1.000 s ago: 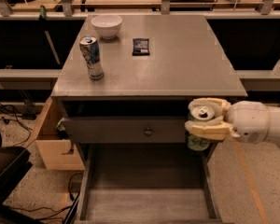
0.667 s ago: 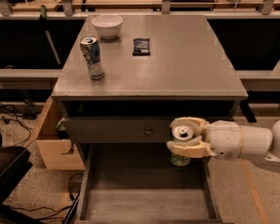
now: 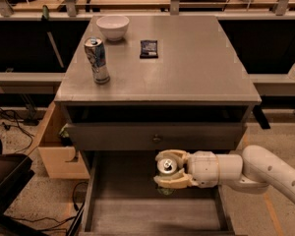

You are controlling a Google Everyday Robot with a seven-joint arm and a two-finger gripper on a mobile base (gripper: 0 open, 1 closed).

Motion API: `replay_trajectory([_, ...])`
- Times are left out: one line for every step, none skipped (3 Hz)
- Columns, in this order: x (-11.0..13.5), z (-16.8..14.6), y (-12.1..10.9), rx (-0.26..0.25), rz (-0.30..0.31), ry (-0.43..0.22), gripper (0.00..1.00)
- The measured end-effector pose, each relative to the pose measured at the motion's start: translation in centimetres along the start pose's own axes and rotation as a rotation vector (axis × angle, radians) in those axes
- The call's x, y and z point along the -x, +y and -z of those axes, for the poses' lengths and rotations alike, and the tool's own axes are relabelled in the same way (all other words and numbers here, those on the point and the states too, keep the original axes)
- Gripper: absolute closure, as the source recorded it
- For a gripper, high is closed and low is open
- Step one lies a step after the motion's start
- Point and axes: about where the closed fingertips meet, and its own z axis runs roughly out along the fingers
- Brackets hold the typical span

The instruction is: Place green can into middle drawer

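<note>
With gripper (image 3: 163, 170) clamped on the can (image 3: 167, 165), hangs over the rear of the drawer (image 3: 132, 215) — reaching in from the right, just below the knobbed front (image 3: 156, 138). Holds the can upright, silver top up, bare drawer bottom straight beneath; calls for lowering and release, most likely. No print legible on it.

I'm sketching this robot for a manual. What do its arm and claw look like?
The claw, closed round the can above the open drawer, has two thick cream fingers. Behind it sits a smooth white cylindrical wrist, then a rounded white arm with small dark dots. No cables show.
</note>
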Motion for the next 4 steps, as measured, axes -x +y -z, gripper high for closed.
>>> replay_trajectory([-4.7,-2.3,0.2,0.042,-0.035,-0.004,1.0])
replay_trajectory([-4.9,-3.0,0.5,0.046,-0.031,-0.004,1.0])
replay_trajectory([-8.6,-4.4,-1.0,0.038,-0.043,-0.023,1.0])
replay_trajectory([-15.5,-5.9,-2.4,0.051,-0.088,-0.083,1.0])
